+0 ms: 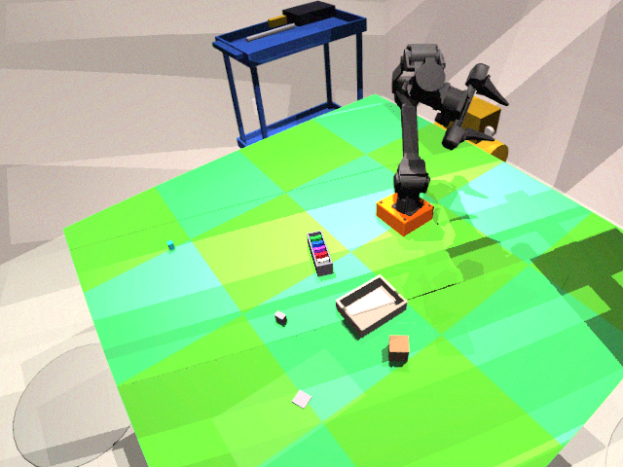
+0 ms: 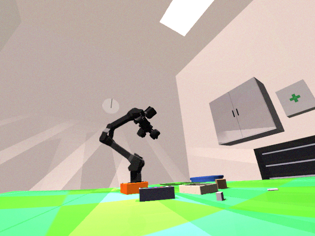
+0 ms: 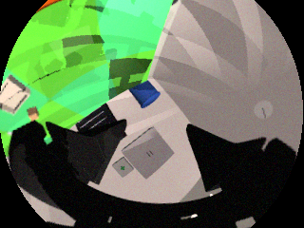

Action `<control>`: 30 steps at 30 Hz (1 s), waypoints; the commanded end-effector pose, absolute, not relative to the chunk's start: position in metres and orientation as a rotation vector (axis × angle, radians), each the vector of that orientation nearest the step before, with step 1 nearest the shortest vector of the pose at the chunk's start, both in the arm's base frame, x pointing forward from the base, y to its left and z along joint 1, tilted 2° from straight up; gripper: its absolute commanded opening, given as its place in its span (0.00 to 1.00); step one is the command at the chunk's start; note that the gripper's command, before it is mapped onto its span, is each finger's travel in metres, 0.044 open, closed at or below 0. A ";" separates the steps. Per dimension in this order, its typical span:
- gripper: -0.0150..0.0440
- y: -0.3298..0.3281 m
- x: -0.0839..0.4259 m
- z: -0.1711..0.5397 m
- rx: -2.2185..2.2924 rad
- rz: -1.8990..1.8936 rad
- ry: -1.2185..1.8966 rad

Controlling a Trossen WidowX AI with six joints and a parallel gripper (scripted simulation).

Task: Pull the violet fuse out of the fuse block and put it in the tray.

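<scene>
The fuse block (image 1: pixel 324 269) (image 2: pixel 156 194) is a narrow dark box left of the arm's base in the top view. A row of coloured fuses sits in it, with the violet fuse (image 1: pixel 319 248) near the middle, between blue and red ones. The fuses are too small to tell apart clearly in the exterior view. The beige tray (image 1: pixel 375 321) (image 2: pixel 190 189) stands beside the block and shows at the left edge of the wrist view. My gripper (image 1: pixel 499 121) (image 2: pixel 148 135) (image 3: pixel 157 124) is open and empty, high up and well away from block and tray.
A brown cube (image 1: pixel 398 349) (image 2: pixel 221 183) (image 3: pixel 32 113) stands near the tray. A small grey block (image 1: pixel 280 317) (image 2: pixel 219 195), a flat pale square (image 1: pixel 302 399) (image 2: pixel 272 189) and a small cyan piece (image 1: pixel 170 245) lie on the table. The arm stands on an orange base (image 1: pixel 404 221) (image 2: pixel 134 188).
</scene>
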State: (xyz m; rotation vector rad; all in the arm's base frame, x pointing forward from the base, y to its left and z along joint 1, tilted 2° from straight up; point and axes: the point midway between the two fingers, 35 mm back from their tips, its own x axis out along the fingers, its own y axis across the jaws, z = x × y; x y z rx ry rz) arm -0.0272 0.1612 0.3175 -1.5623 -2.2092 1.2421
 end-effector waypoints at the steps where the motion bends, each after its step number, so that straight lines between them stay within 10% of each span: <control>1: 0.89 0.162 -0.025 0.317 -1.579 1.233 -2.213; 13: 0.38 0.164 0.144 0.237 -2.550 0.924 -2.500; 30: 0.38 0.033 0.260 0.131 -2.572 1.239 -3.441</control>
